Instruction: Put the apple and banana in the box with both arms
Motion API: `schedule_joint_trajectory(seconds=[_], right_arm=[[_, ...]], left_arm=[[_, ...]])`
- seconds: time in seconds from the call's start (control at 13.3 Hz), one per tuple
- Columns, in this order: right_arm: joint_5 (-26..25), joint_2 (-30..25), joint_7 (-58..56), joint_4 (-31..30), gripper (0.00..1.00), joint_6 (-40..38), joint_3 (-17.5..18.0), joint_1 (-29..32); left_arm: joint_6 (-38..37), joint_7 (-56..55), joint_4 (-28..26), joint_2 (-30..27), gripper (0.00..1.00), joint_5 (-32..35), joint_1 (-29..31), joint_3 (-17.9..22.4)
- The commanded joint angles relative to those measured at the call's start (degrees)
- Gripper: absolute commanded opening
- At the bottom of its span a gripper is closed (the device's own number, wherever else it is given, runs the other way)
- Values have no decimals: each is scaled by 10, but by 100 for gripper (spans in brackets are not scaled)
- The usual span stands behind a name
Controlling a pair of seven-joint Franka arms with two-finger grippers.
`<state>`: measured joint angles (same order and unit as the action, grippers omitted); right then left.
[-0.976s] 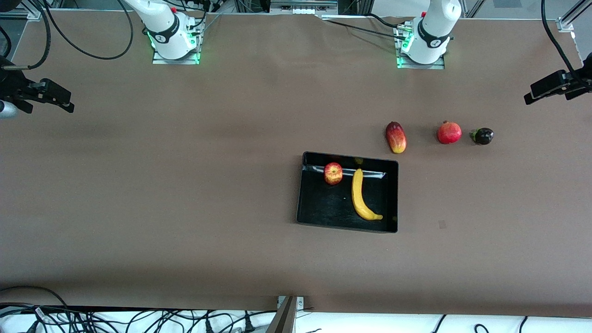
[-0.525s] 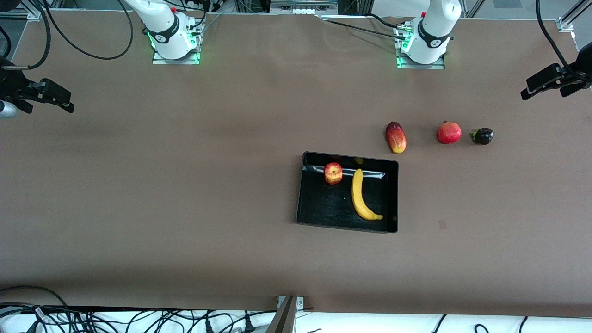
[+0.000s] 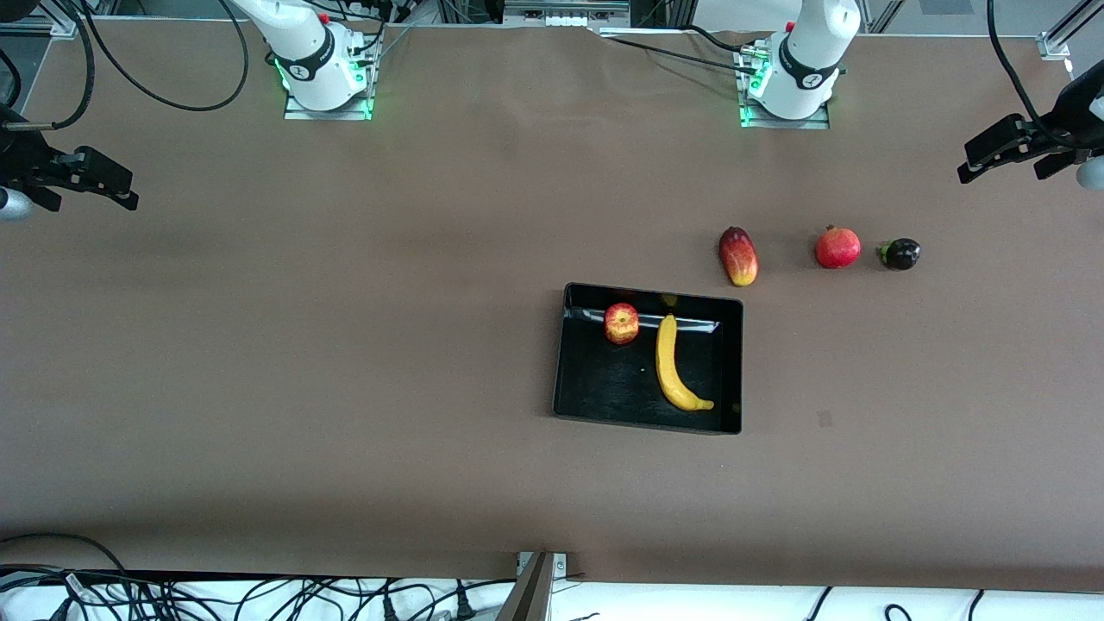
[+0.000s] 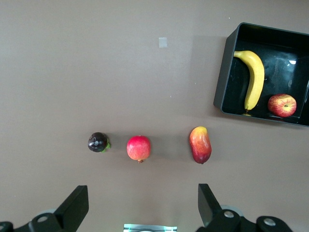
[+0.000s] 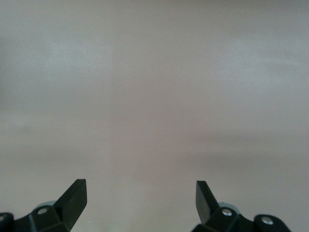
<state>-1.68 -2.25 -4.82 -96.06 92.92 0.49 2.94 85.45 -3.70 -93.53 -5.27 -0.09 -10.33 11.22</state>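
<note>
The box [image 3: 647,414] is sitting on the table [image 3: 345,388], and both task fruits are already lying inside it: the banana [image 3: 671,366] is stretching along the floor toward the wall nearer the front camera, and the apple [image 3: 621,323] is resting just beside it, near the wall farther from the front camera. Farther off, a mango [image 3: 738,256], a pomegranate [image 3: 837,247] and a dark mangosteen [image 3: 900,254] are lying in a row, left alone as distractors. The left pincer [image 3: 1009,151] is hanging wide open and empty at the table's edge; the right pincer [image 3: 86,177] is waiting likewise, gaping and empty. The placing looks finished.
</note>
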Motion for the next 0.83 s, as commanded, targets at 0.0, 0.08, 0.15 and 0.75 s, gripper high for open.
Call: schedule_joint_trajectory(seconds=[0.0,0.08,0.15,0.75], right_arm=[[11,-2,-1,5,100,-8,5,8],[11,-2,-1,5,100,-8,5,8],[11,-2,-1,5,100,-8,5,8],[11,-2,-1,5,100,-8,4,8]], left_arm=[[17,8,-16,-12,100,15,-2,-3],[17,8,-15,-11,100,14,-4,-3],[17,6,-14,-7,100,14,-6,-3],[21,1,-7,4,100,9,-7,-4]])
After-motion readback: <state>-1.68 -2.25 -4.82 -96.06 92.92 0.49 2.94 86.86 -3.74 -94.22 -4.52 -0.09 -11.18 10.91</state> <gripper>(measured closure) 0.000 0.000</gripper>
